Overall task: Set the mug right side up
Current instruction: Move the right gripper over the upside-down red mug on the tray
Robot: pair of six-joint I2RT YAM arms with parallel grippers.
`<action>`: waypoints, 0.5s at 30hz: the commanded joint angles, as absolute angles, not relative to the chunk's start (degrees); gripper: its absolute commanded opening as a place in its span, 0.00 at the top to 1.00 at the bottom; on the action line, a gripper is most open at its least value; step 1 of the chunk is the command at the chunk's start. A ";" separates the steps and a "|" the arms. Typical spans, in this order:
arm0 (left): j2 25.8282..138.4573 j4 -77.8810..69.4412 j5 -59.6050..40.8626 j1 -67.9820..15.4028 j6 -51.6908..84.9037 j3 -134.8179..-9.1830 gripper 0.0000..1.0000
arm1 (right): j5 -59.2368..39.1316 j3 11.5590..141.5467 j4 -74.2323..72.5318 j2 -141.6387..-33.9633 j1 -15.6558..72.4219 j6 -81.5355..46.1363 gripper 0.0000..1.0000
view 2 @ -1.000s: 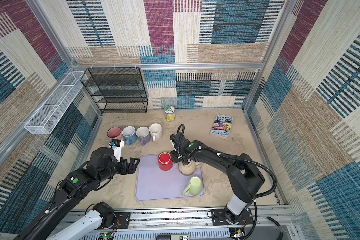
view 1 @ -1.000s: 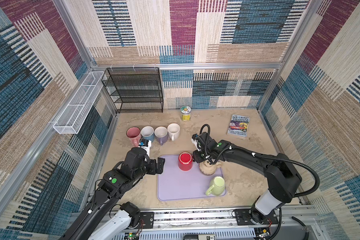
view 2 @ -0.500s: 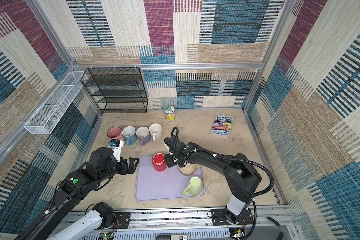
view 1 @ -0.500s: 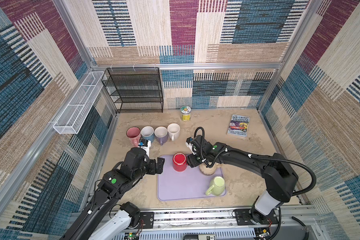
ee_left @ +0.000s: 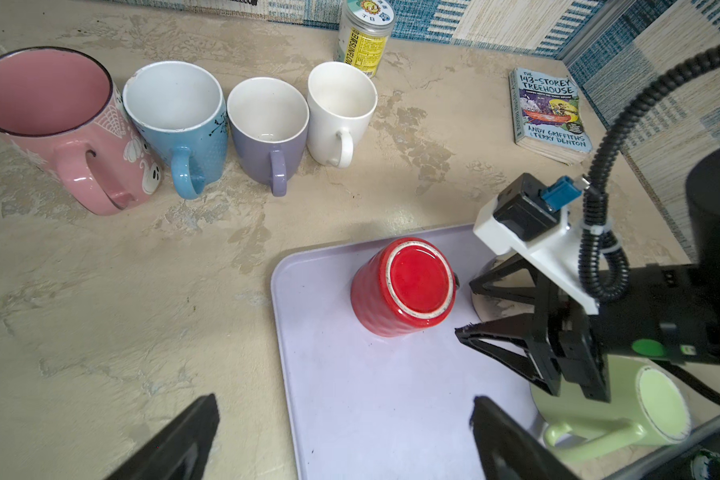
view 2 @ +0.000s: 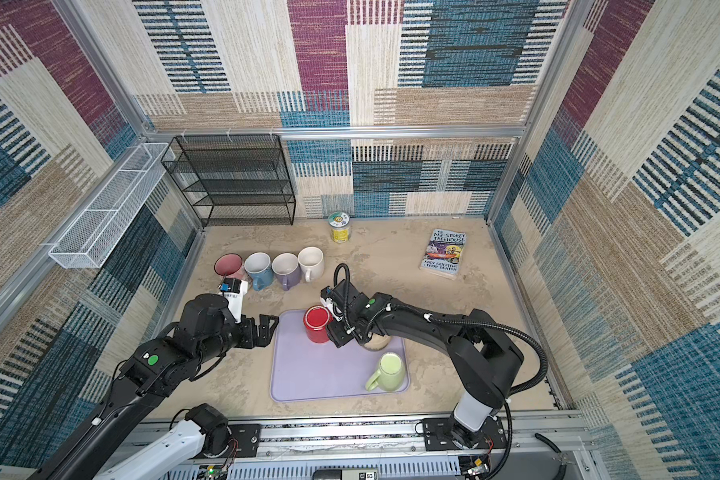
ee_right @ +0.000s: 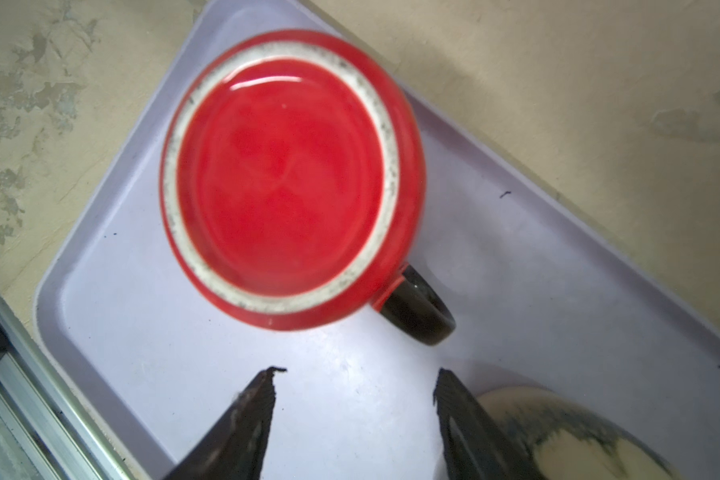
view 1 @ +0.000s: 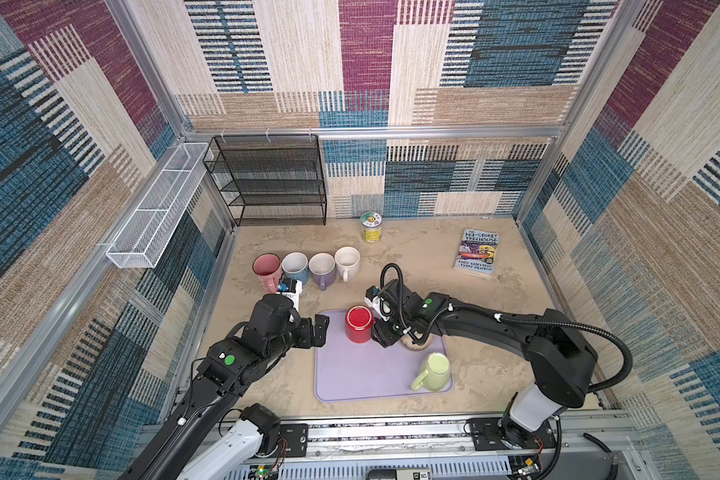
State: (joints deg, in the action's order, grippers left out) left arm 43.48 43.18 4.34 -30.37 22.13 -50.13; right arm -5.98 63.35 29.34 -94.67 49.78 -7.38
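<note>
Here, glossy red mug [view 1: 359,324] inverted on tray [view 1: 362,376], left gripper [ee_left: 345,400], right gripper [ee_right: 357,370] both spread

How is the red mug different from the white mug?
The red mug stands upside down, base up; the white mug stands upright. The red mug is on the purple tray; the white mug is on the bare table. The red mug's handle is black; the white mug's is white. Both have a single handle.
</note>
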 commanded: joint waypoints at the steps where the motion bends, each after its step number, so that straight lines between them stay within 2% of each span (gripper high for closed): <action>1: 43.62 42.28 4.48 -30.15 20.83 -50.01 0.00 | -6.18 63.11 26.22 -93.80 49.81 -4.01 0.33; 15: 45.04 41.71 2.94 -29.62 20.30 -50.03 0.00 | -2.73 62.08 21.97 -93.74 49.80 6.16 0.29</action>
